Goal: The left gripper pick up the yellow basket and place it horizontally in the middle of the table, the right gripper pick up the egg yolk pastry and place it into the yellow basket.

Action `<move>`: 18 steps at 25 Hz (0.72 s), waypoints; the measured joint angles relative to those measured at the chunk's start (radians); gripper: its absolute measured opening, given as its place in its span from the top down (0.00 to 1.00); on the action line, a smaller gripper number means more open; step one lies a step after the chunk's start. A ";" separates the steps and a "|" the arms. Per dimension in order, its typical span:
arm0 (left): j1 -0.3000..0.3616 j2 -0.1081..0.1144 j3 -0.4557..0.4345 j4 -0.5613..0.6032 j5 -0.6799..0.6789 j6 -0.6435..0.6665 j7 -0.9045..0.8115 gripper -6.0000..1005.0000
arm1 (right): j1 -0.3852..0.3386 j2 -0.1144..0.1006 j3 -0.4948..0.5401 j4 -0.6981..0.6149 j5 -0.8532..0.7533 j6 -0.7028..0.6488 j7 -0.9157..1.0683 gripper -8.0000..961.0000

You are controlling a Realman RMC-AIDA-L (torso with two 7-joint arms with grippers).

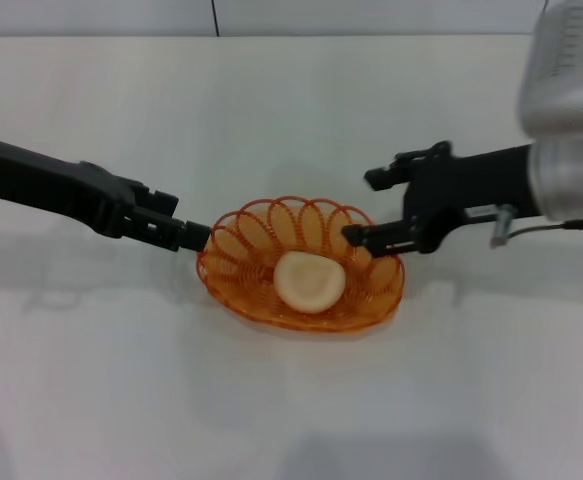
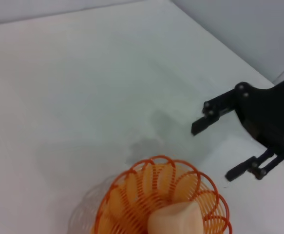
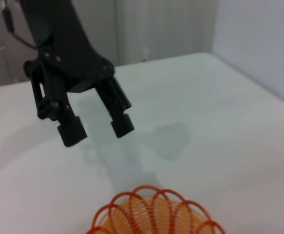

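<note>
The orange basket (image 1: pixel 233 272) lies flat in the middle of the table (image 1: pixel 291 110). The egg yolk pastry (image 1: pixel 310 281) rests inside it. My left gripper (image 1: pixel 197 236) is at the basket's left rim. In the right wrist view the left gripper (image 3: pixel 98 130) is open, empty and just clear of the basket (image 3: pixel 151 209). My right gripper (image 1: pixel 366 207) hovers over the basket's right rim, open and empty. The left wrist view shows the right gripper (image 2: pixel 217 148) open beyond the basket (image 2: pixel 132 190) and pastry (image 2: pixel 176 222).
The white table stretches on all sides of the basket, with a wall edge at the back. A cable (image 1: pixel 531 230) hangs by the right arm's wrist.
</note>
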 joint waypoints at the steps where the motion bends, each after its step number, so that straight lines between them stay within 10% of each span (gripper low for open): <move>1: 0.001 -0.001 -0.007 0.000 0.000 0.000 0.005 0.14 | -0.014 0.000 0.012 -0.004 0.013 -0.001 -0.013 0.33; 6: 0.013 0.000 -0.027 0.004 0.000 0.002 0.019 0.14 | -0.077 -0.002 0.091 0.003 0.119 -0.048 -0.107 0.11; 18: 0.023 -0.002 -0.030 0.002 -0.001 0.000 0.077 0.14 | -0.097 -0.004 0.335 0.224 0.247 -0.272 -0.314 0.10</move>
